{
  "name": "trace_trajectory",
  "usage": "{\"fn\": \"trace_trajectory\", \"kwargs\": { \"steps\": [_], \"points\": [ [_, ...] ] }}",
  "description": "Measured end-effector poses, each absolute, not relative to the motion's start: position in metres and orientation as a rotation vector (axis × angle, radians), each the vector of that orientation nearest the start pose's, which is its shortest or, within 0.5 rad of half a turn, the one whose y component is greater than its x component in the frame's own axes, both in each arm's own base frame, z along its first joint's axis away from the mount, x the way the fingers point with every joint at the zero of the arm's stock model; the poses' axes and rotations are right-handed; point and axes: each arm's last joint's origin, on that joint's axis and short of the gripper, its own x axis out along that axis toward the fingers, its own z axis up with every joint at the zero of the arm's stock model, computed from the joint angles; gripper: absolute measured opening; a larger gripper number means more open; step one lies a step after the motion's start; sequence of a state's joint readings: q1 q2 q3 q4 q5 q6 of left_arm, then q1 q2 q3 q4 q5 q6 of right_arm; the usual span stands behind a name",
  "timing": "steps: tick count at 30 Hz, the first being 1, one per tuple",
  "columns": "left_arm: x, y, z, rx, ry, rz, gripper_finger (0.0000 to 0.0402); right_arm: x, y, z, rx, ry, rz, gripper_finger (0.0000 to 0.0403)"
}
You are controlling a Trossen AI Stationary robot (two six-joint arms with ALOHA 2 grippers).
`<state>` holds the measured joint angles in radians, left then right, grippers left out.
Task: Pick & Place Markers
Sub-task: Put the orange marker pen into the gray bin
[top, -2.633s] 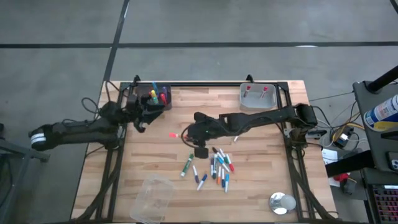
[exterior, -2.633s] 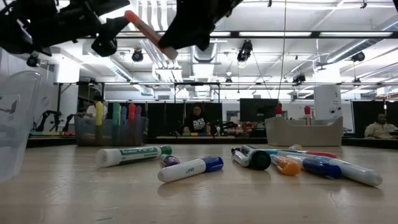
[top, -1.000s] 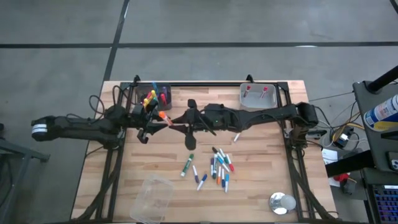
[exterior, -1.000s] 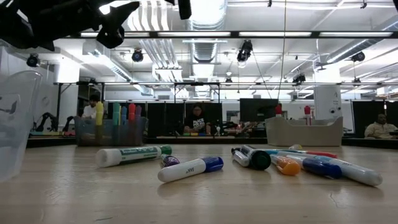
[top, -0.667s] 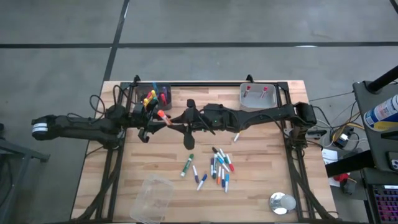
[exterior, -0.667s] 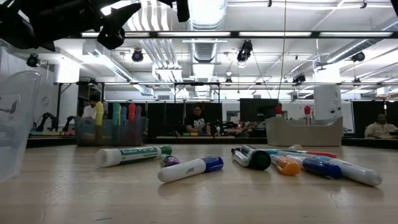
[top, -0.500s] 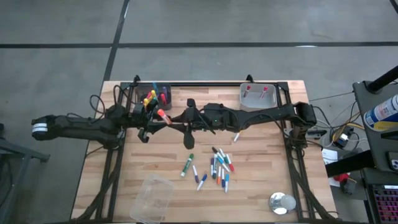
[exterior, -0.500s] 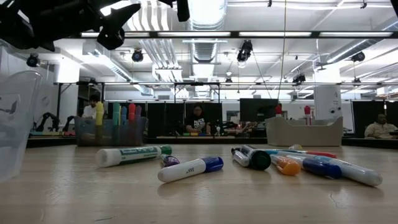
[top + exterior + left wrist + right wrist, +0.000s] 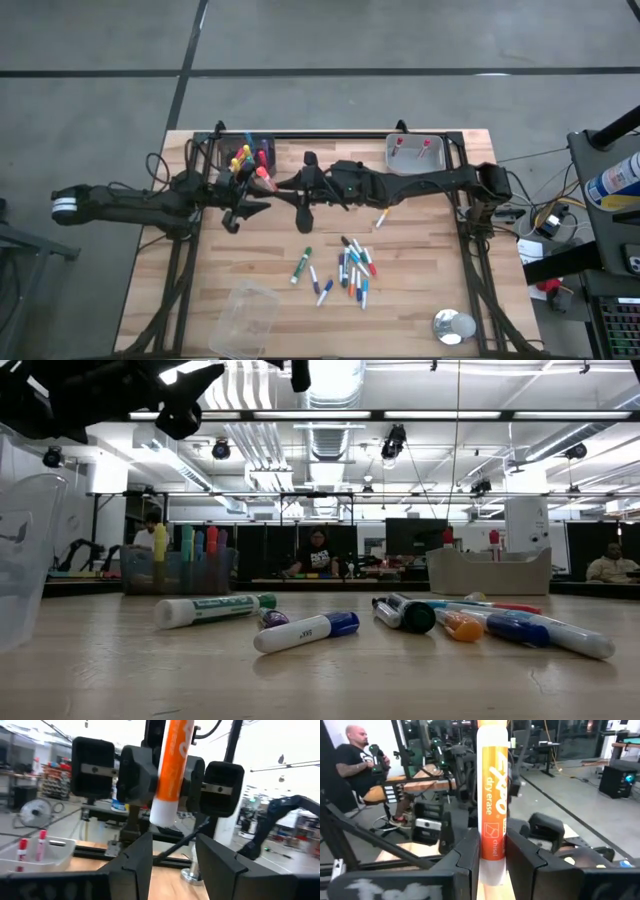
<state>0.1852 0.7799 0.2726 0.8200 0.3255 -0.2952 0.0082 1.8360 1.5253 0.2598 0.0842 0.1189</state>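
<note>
Orange marker [image 9: 263,175], upper left of centre in the high view, is clamped in the right gripper [image 9: 492,851]. Left gripper [image 9: 172,851] stands open just short of it, empty. Judged light, rigid, slick; grip mid-barrel. Dark bin [image 9: 252,155] close behind; loose markers [image 9: 350,272] lie lower centre.

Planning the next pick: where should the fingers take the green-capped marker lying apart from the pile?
Take the green-capped marker mid-barrel, from straight above, fingers set across its length. It lies flat on the table with bare wood along both long sides, clear of the pile, so the fingers can drop either side.
</note>
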Motion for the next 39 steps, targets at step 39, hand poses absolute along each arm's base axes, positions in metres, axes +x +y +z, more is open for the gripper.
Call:
{"fn": "trace_trajectory", "kwargs": {
  "steps": [39],
  "points": [
    [0.177, 0.026, 0.265, -0.221, -0.294, -0.122, 0.0145, 0.444, 0.000, 0.325, 0.156, 0.047, -0.079, 0.0070]
  ]
}}
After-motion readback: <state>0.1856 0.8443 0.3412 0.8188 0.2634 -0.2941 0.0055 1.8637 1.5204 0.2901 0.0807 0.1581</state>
